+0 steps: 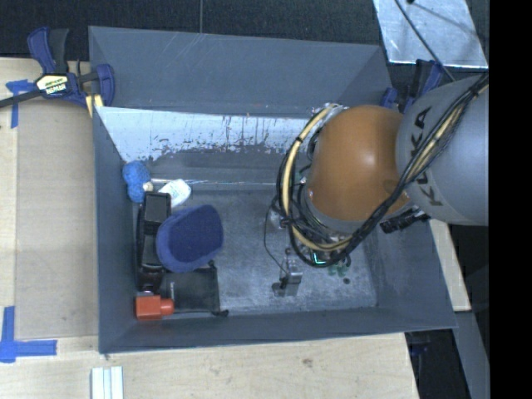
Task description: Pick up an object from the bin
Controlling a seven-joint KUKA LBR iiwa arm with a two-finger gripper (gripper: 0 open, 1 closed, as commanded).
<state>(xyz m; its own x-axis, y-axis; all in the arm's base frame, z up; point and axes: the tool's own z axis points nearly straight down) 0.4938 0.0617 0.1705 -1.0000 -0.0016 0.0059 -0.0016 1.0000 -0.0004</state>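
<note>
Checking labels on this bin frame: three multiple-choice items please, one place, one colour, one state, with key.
1. The gripper hangs over: A) the left wall B) bare bin floor C) the rim.
2. The small block in the near-left corner is: A) green B) yellow C) red.
3. The dark blue round thing is: A) lying against black things B) lifted by the arm C) outside the bin.
Key: B, grey floor shows around it; C, plainly red; A, it rests at the left beside the black things.
</note>
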